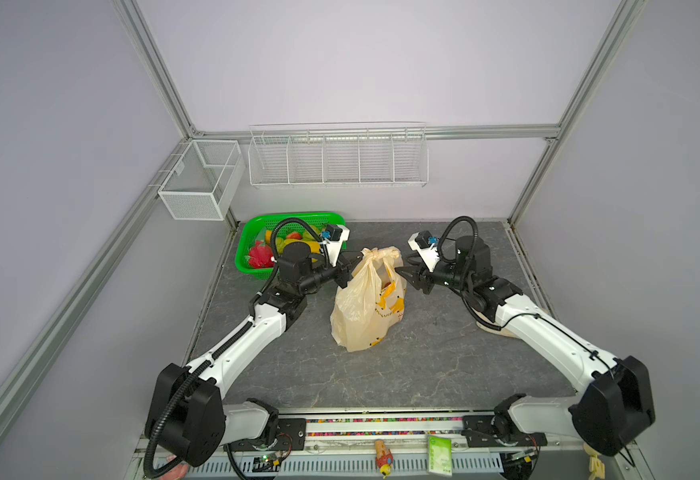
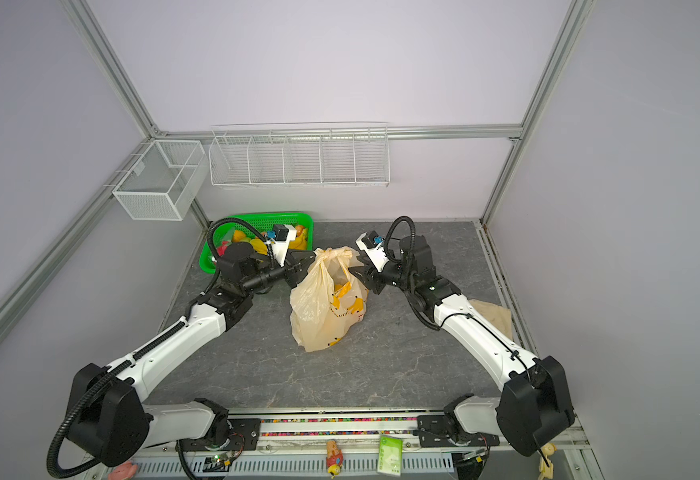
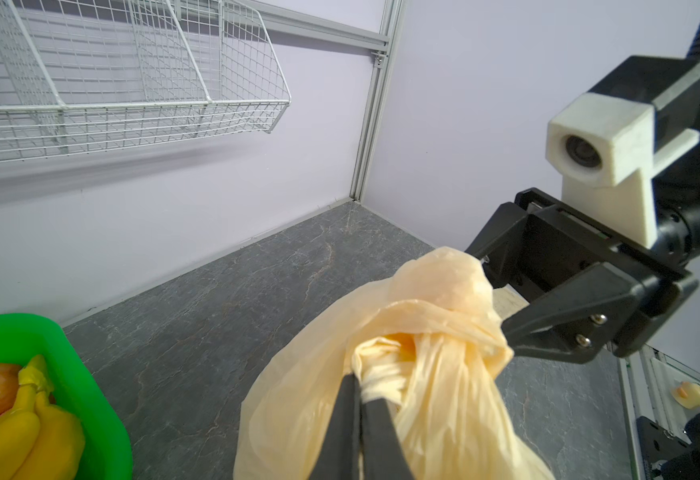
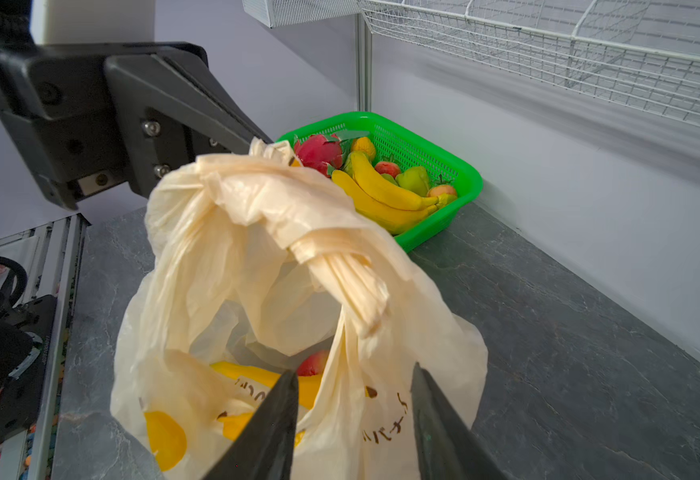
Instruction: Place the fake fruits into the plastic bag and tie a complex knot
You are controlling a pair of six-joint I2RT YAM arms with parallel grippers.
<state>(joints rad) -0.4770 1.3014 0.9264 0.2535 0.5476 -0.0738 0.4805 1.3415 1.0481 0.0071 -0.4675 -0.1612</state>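
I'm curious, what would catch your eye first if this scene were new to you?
The cream plastic bag stands mid-table, its handles pinched by the shut left gripper; the right gripper hangs open beside it. A green basket of fake fruits sits at the back left.

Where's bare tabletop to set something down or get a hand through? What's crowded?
Free: the wide table strip between plastic bag, both forearms and the front rail; also the back strip between green basket and right arm. Crowded: the bag's top, with left gripper shut on it and right gripper open beside it; a cream cloth under the right forearm.
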